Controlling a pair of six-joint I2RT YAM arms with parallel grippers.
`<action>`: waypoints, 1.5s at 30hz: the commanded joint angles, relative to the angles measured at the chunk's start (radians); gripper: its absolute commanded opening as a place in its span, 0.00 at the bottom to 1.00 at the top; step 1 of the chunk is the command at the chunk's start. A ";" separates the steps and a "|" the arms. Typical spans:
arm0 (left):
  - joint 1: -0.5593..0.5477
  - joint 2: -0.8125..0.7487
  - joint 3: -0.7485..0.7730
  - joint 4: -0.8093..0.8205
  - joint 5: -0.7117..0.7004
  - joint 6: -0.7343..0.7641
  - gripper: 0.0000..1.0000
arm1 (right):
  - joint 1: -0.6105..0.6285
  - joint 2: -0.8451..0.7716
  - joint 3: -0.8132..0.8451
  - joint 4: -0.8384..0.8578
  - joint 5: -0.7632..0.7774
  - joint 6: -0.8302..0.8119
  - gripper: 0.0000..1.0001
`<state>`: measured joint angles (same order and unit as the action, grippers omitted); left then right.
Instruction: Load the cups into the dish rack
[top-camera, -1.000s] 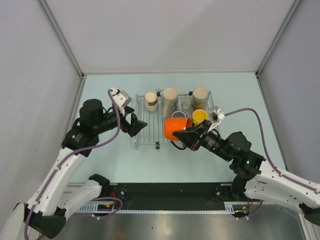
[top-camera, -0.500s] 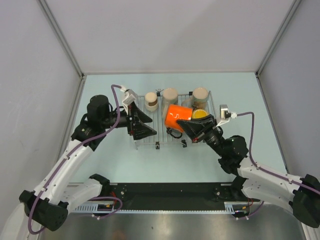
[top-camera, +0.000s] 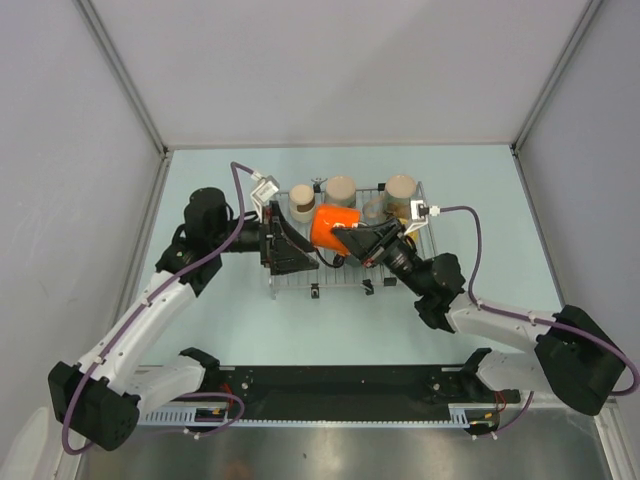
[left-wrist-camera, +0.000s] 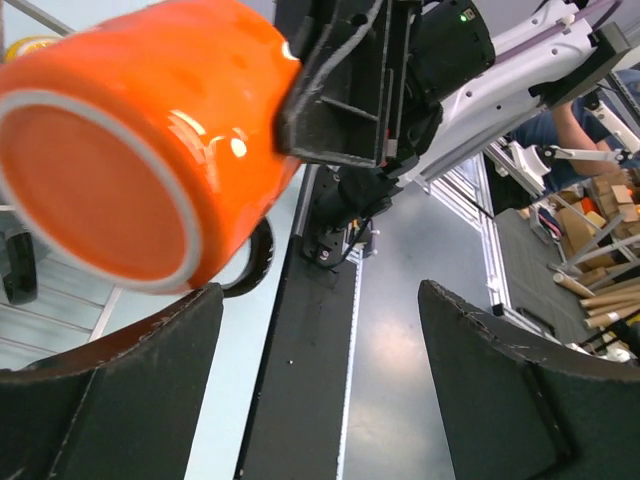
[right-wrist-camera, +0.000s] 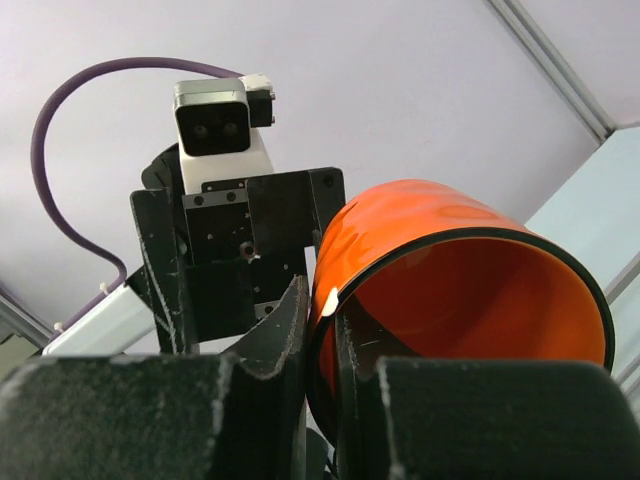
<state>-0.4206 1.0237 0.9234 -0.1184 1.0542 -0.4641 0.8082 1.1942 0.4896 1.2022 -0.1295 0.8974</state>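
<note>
**A:** Cups status? Where's the orange one?

**B:** Orange cup (top-camera: 330, 224) is off the counter (top-camera: 230, 320), tipped on its side over the dish rack (top-camera: 345, 275). It sits just off the rack's centre, toward 11 o'clock. Base points to roughly 9 o'clock, mouth to 3 o'clock.

**A:** Who's holding it?

**B:** Right hand (right-wrist-camera: 322, 330). It's clamped on the rim, one finger inside the mouth and one outside on the wall. The right arm reaches in from 4 o'clock.

**A:** Left hand?

**B:** Left hand (left-wrist-camera: 315, 300) is spread wide with nothing between its fingers. It's at the rack's 9 o'clock side, aimed at the cup's base. The left wrist view has the base filling the upper left, near the fingers but apart from them.

**A:** Is the cup touching the rack?

**B:** Can't tell from the top view. In the left wrist view the bars show lower down, beside the cup, and it looks clear of them.

**A:** Rest of the load?

**B:** Three along the rack's 12 o'clock edge: left pale cup (top-camera: 302, 201), middle pale cup (top-camera: 340, 190), right pale cup (top-camera: 400, 190). There's a greyish shape between the last two, too small to make out. The right arm covers the rack's 3 o'clock part.
</note>
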 joint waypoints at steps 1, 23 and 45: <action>-0.027 0.032 0.020 0.095 0.029 -0.056 0.84 | 0.019 0.024 0.112 0.393 -0.021 0.023 0.00; -0.060 -0.042 -0.009 0.005 0.014 0.062 0.78 | -0.081 0.027 0.204 0.362 -0.127 0.077 0.00; -0.067 0.006 0.003 0.114 -0.106 -0.039 0.77 | 0.028 0.185 0.302 0.392 -0.194 0.120 0.00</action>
<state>-0.4820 1.0348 0.9028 -0.0711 0.9710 -0.4973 0.7933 1.3388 0.7071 1.2484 -0.2695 0.9741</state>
